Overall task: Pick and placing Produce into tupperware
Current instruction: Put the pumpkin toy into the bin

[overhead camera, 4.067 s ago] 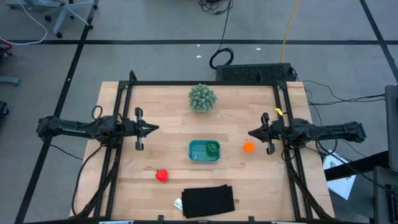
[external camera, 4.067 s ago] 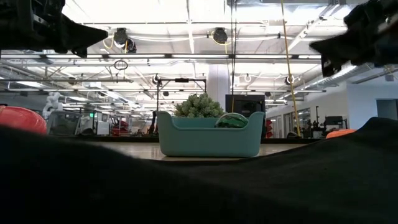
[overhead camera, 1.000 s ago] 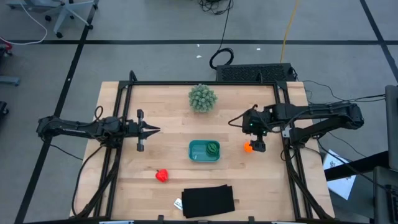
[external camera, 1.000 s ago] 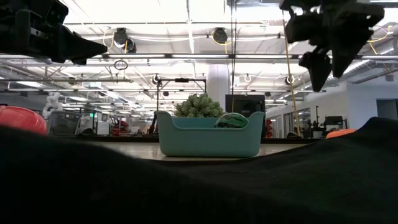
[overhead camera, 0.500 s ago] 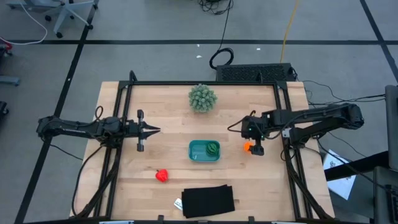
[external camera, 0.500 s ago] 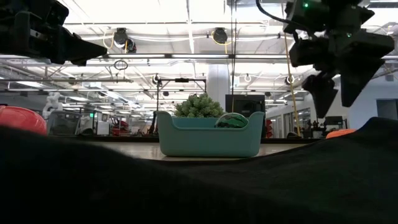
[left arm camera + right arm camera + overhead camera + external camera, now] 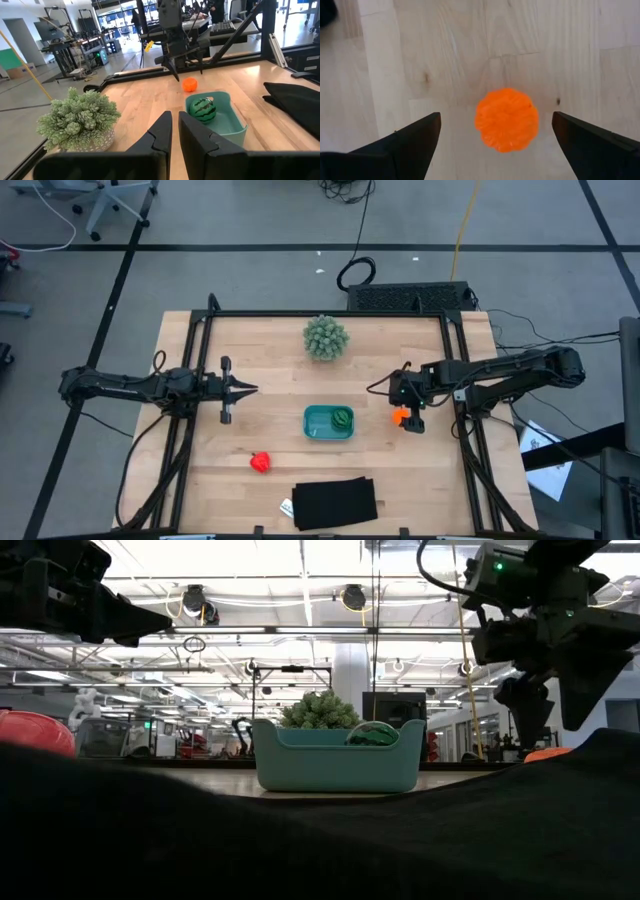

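Observation:
The teal tupperware point(image 7: 329, 423) stands mid-table with the dark green striped piece point(image 7: 343, 418) resting inside it. To its right the orange ball point(image 7: 398, 416) lies on the wood. My right gripper point(image 7: 496, 117) hangs over the ball, pointing down and open, with a finger on either side point(image 7: 415, 142) and clear of it. The red lumpy piece point(image 7: 260, 462) lies on the table, left of the tub and nearer the front edge. At the table's left my left gripper point(image 7: 243, 388) waits, shut and holding nothing.
A pale green potted plant point(image 7: 325, 338) stands toward the far edge behind the tub. A black flat rectangle point(image 7: 334, 502) lies at the near edge. Bare wood lies between the tub point(image 7: 220, 120) and the orange ball point(image 7: 189, 84).
My right gripper has come down toward the orange ball and a little toward the near edge, so its fingers now straddle the ball. The ball, the tub and the other pieces have stayed where they were.

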Robot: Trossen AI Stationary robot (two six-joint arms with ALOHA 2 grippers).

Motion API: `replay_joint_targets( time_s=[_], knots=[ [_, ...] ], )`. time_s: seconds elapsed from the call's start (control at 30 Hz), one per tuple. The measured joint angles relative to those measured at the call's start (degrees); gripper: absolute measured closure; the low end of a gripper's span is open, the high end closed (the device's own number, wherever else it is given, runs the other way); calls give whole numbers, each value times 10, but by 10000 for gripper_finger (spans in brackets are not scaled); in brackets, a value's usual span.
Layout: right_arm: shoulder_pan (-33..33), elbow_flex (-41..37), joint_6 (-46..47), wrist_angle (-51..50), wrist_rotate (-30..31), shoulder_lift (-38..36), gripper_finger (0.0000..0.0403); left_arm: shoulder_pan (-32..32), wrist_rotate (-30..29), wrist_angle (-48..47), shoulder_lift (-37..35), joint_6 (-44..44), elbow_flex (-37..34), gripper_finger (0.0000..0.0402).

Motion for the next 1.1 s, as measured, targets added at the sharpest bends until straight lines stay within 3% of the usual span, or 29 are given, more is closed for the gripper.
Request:
replay_joint_targets(
  time_s=[0.57, 1.1],
  knots=[
    [0, -70, 30, 98, 2, 0, 27, 0, 0, 0, 0, -2, 0, 364],
    [0, -109, -3, 135, 3, -1, 28, 0, 2, 0, 0, -2, 0, 364]
  ],
)
